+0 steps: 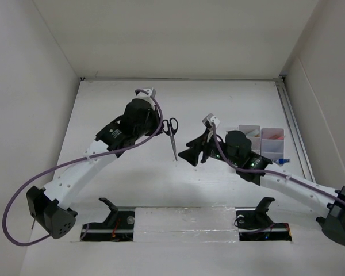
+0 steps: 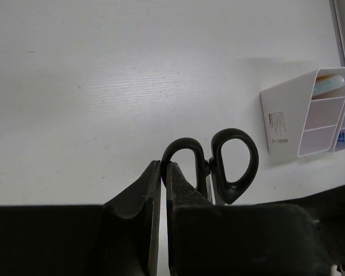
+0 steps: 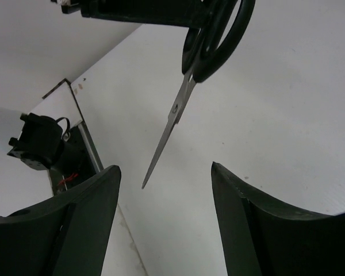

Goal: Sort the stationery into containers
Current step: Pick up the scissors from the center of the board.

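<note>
Left hand is pinched tight on one loop of the black-handled scissors, whose blades hang toward the wide-open, empty right hand. The containers sit to the right of both hands, one holding something reddish that I cannot identify.

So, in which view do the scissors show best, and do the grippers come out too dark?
Top view: scissors small but clear, light soft and even. Left wrist: only the handles show, crisp; left gripper a near-black silhouette. Right wrist: nearly the whole scissors, large and clear against the bright table; right gripper dark, little detail.
</note>
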`<state>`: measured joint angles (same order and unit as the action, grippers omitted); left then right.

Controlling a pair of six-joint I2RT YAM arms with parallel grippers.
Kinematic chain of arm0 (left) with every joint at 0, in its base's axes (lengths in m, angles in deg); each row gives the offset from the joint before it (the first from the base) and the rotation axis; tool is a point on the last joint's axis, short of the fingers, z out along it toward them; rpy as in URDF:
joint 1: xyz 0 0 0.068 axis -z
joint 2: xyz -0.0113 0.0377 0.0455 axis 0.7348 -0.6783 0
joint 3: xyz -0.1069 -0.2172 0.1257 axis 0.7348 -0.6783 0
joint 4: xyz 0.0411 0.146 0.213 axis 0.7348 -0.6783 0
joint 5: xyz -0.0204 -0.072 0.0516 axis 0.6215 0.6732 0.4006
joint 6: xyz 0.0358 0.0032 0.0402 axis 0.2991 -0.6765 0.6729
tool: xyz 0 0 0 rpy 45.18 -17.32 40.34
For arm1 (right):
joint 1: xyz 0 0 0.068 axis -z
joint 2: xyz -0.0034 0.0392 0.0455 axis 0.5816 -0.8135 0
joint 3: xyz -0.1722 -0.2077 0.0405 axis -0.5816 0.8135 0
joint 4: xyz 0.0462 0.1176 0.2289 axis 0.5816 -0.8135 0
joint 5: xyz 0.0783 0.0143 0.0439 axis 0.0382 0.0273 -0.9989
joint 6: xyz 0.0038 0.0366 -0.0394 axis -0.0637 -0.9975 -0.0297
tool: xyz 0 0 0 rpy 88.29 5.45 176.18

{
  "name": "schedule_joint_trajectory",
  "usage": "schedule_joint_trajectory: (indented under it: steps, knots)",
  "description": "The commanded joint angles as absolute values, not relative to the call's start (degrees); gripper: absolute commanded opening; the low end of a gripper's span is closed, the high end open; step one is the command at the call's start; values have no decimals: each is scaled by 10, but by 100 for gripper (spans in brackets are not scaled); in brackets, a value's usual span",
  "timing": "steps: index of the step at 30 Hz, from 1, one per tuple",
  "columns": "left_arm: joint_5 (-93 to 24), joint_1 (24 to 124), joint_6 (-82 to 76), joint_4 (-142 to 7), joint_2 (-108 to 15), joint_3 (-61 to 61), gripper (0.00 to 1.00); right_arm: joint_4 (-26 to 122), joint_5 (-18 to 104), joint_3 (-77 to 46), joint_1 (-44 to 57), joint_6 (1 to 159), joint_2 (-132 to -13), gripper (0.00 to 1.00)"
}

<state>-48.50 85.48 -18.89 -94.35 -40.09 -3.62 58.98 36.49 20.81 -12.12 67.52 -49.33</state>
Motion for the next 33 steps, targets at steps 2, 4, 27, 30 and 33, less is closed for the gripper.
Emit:
schedule_joint_trajectory:
  steps: [2, 4, 27, 30, 33]
  knots:
    - [-451, 857, -164, -942, -373, -50, 0, 688, 353, 158, -119, 655, -555, 69]
    - [-444, 857, -158, -937, -373, -51, 0, 713, 361, 152, -119, 642, -576, 69]
    - [-413, 857, -147, -910, -341, -72, 0, 763, 357, 88, -114, 581, -687, 38]
    - [-406, 857, -147, -910, -340, -72, 0, 763, 359, 83, -114, 576, -700, 32]
    - [-400, 857, -147, -910, -340, -72, 0, 763, 359, 78, -114, 575, -700, 11]
